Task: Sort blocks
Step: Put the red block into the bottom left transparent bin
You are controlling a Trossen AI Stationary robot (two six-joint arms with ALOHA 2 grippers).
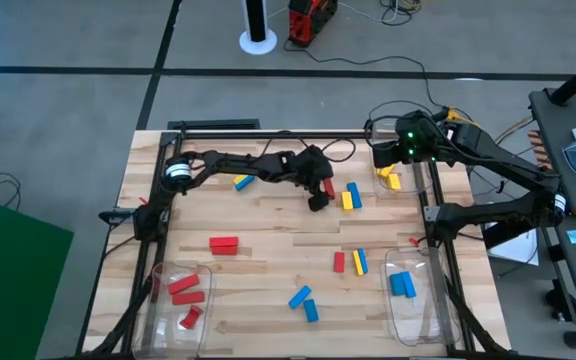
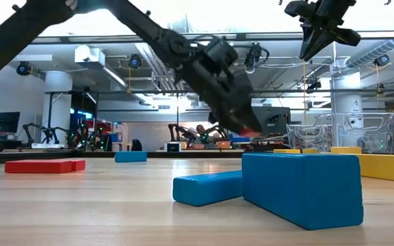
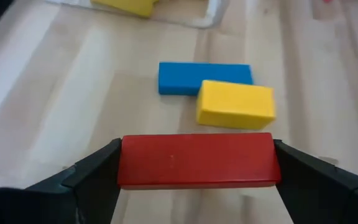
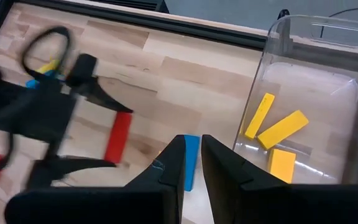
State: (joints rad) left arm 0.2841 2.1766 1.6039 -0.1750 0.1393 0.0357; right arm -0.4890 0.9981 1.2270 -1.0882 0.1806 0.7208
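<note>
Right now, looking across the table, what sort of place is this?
Probably a robotics lab or workshop. Beyond the wooden table the low view shows an open hall with exposed ceiling ducts and more robot arms on benches, and a person sits far back. Cables trail over the grey floor.

One red block (image 3: 196, 160) is clamped lengthwise between the left gripper's fingers (image 3: 92, 177), lifted off the bench, with a blue block (image 3: 185, 77) and a yellow block (image 3: 235, 104) touching just beyond it. Other red, yellow and blue blocks lie flat, scattered; three yellow blocks (image 4: 281, 129) sit in a clear bin.
</note>
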